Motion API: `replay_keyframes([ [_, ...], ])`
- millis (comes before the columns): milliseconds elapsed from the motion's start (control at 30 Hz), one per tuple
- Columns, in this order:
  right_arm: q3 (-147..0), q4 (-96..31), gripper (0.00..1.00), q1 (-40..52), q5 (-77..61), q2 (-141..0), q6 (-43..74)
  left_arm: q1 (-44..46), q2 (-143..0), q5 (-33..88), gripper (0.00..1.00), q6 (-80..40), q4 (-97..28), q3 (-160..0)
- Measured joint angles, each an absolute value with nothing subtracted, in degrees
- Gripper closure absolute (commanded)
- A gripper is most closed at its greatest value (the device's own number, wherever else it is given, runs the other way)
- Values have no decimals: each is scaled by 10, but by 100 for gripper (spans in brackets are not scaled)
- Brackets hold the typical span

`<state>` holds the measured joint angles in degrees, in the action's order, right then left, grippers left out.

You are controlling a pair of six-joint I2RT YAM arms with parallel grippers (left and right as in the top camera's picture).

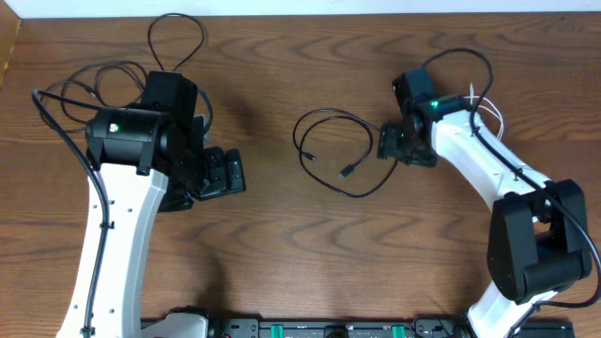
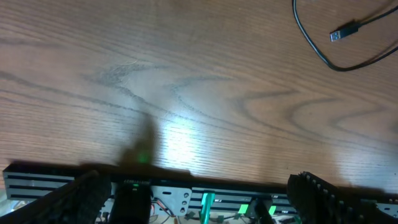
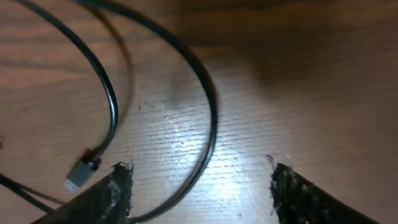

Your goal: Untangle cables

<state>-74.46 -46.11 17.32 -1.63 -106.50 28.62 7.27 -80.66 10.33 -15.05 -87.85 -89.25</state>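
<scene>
A black cable (image 1: 331, 150) lies in a loose loop at the table's middle, its small plug (image 1: 347, 172) inside the loop. My right gripper (image 1: 395, 143) is open at the loop's right edge. In the right wrist view the cable (image 3: 208, 134) runs on the wood between the open fingers (image 3: 202, 190), and the plug (image 3: 81, 173) lies beside the left finger. Another black cable (image 1: 177, 36) loops at the back left and runs under my left arm. My left gripper (image 1: 223, 174) is open and empty (image 2: 199, 199). It sees the middle cable's plug (image 2: 343, 32) far off. Thin white cable (image 1: 492, 115) shows by the right arm.
The black rail with green parts (image 1: 329, 329) runs along the table's front edge and also shows in the left wrist view (image 2: 205, 199). A thicker black wire (image 1: 465, 58) arcs over the right arm. The table's back edge (image 1: 300, 9) is close behind the back-left loop.
</scene>
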Motion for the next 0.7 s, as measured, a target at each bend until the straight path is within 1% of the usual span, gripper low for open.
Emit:
replay_keyframes([
  [33,-735,-446,39,173,-19,-1065,285,73,-807,103,4,-150,-878,-893],
  [133,-707,-411,42,173,-27,-1065,290,73,-807,103,4,-150,-878,-893],
  [200,-692,-398,45,173,-29,-1065,294,73,-807,103,4,-150,-878,-893],
  [300,-667,-377,53,173,-30,-1065,310,73,-807,103,4,-150,-879,-893],
  [433,-642,-348,55,174,-32,-1065,325,73,-807,103,4,-150,-879,-893],
  [667,-626,-317,98,197,-33,-1065,350,73,-807,103,4,-150,-879,-893],
  [700,-625,-314,98,201,-34,-1065,355,73,-807,103,4,-150,-878,-893],
])
